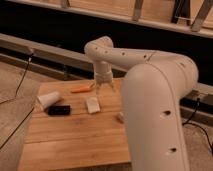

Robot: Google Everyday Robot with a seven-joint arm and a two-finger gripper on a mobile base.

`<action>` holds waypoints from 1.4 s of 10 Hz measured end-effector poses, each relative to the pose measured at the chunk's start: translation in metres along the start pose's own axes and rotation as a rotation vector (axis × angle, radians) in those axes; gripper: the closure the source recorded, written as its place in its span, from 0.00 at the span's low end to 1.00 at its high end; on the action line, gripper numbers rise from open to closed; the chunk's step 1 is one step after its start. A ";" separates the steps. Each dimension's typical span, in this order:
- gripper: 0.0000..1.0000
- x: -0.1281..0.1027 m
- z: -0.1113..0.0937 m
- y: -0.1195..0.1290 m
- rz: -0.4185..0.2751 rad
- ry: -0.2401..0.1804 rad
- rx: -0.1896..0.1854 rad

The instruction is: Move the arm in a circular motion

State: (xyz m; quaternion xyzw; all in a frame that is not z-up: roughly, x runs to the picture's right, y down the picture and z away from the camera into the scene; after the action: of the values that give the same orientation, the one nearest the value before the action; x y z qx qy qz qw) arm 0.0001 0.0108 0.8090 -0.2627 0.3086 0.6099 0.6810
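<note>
Now, layout left to right. A dark cable trails over the floor at far left, off the light wooden plank table. On the table's left rear is a white paper cup lying on its side, with a small black rectangular box just beside it toward the front. Next come a slim orange carrot-shaped piece near the rear edge and a small white block in front of it.

The gripper hangs just right of the orange piece and behind the white block, pointing straight down. Its fingers are spread apart with nothing between them (whether the tips touch the table I cannot tell).

Task item: the glossy cream-white jointed robot arm.

Step in hand, as I judge it: tracing the circle, with the gripper at the rear part of the loop.

To do it well:
- Hold the height constant.
- Keep the wrist vertical.
- Run an even speed.
- Choose a radius that carries the spread fingers over or around the orange piece and white block.

Pose:
- The wrist is vertical, and a short link rises from it to a rounded elbow.
- From the elbow a long tube with small dark holes runs right and slightly downward.
- It joins a very thick segment that fills the right side and drops in front of the table's right part, half hiding a small pale item there.
</note>
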 end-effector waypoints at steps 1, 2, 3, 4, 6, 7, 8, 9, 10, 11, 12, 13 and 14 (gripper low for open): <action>0.35 -0.019 -0.001 0.009 -0.020 -0.006 0.007; 0.35 -0.033 -0.003 0.021 -0.041 -0.011 0.010; 0.35 -0.042 -0.004 0.030 -0.059 -0.013 0.014; 0.35 -0.054 -0.006 0.047 -0.087 -0.019 0.015; 0.35 -0.061 -0.009 0.073 -0.130 -0.023 0.012; 0.35 -0.059 -0.012 0.095 -0.163 -0.023 0.001; 0.35 -0.055 -0.014 0.112 -0.189 -0.022 -0.008; 0.35 -0.049 -0.019 0.131 -0.218 -0.027 -0.024; 0.35 -0.043 -0.024 0.145 -0.243 -0.034 -0.038; 0.35 -0.033 -0.030 0.163 -0.277 -0.040 -0.054; 0.35 -0.023 -0.035 0.177 -0.303 -0.044 -0.067; 0.35 -0.015 -0.037 0.184 -0.317 -0.045 -0.076; 0.35 0.000 -0.039 0.192 -0.336 -0.043 -0.090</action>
State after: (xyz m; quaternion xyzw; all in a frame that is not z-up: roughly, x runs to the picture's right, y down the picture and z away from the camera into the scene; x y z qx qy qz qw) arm -0.1940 0.0049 0.7863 -0.3277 0.2182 0.5061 0.7673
